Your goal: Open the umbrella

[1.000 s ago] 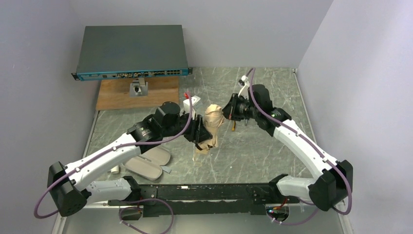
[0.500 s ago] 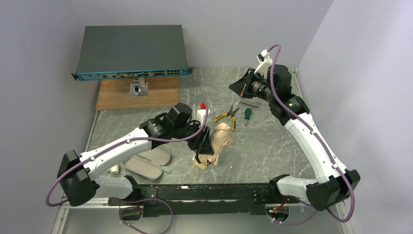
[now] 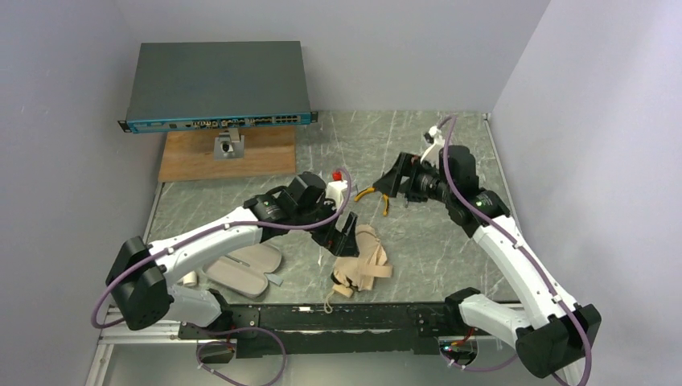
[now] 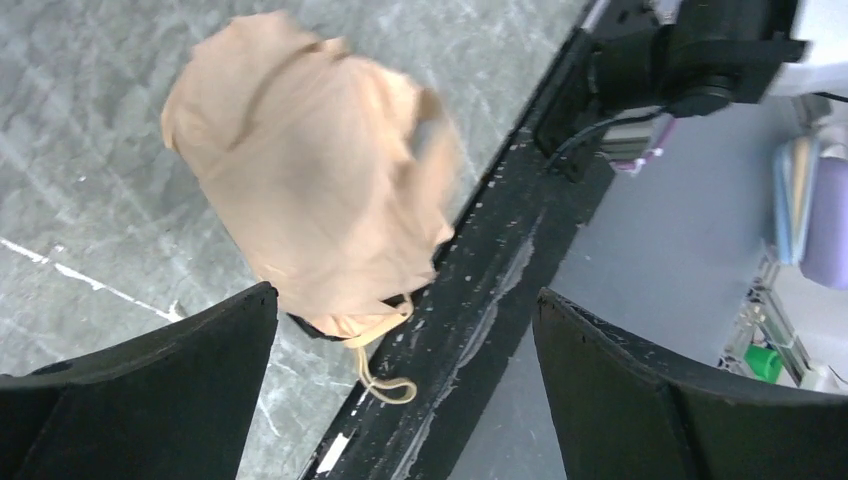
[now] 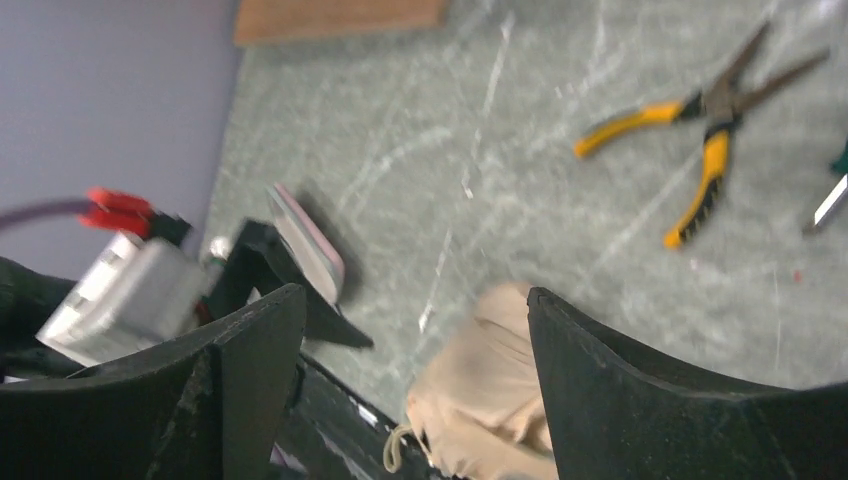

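Observation:
The umbrella (image 3: 362, 261) is a folded tan bundle lying on the table just behind the front rail, its cord loop (image 3: 327, 306) trailing over the rail. My left gripper (image 3: 346, 238) hovers just behind it, open and empty. In the left wrist view the umbrella (image 4: 310, 190) lies beyond the spread fingers (image 4: 150, 390), free of them. My right gripper (image 3: 386, 183) hangs open farther back, above the pliers. In the right wrist view the umbrella (image 5: 490, 400) shows low between its wide jaws, far below them. The pale pink case (image 3: 241, 269) lies left of the umbrella.
Yellow-handled pliers (image 5: 700, 130) lie on the table behind the umbrella, a screwdriver tip (image 5: 832, 200) beside them. A network switch (image 3: 217, 84) sits on a stand over a wooden board (image 3: 225, 157) at the back left. A black rail (image 3: 322, 318) runs along the front edge.
My left gripper opened and let go of the umbrella, which dropped flat nearer the front rail. My right gripper opened and swung from the back right down toward the middle.

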Action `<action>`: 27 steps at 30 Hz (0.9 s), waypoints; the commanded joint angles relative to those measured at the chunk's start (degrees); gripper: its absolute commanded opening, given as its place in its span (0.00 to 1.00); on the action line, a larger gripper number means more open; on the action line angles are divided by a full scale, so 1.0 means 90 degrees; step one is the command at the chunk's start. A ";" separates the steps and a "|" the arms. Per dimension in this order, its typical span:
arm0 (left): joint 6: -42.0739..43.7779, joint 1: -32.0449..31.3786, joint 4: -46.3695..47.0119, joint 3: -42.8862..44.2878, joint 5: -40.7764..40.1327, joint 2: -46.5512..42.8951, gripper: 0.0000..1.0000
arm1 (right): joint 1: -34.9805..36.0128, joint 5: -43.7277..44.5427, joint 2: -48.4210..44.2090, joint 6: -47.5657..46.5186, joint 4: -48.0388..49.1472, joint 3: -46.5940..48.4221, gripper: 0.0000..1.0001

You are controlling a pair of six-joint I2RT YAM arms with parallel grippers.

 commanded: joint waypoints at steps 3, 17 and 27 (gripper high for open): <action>-0.0167 0.0062 0.0001 -0.0078 -0.0951 0.0528 0.99 | -0.0031 0.0082 -0.0562 0.0171 -0.0222 -0.0586 0.84; -0.0845 -0.0185 0.1080 -0.1504 -0.0702 -0.0147 0.95 | -0.0035 -0.0113 -0.0677 0.0373 -0.0162 -0.1753 0.84; -0.1355 -0.0725 0.1852 -0.1363 -0.0820 0.0874 0.91 | -0.0038 -0.0276 -0.0917 0.0513 -0.0049 -0.2423 0.83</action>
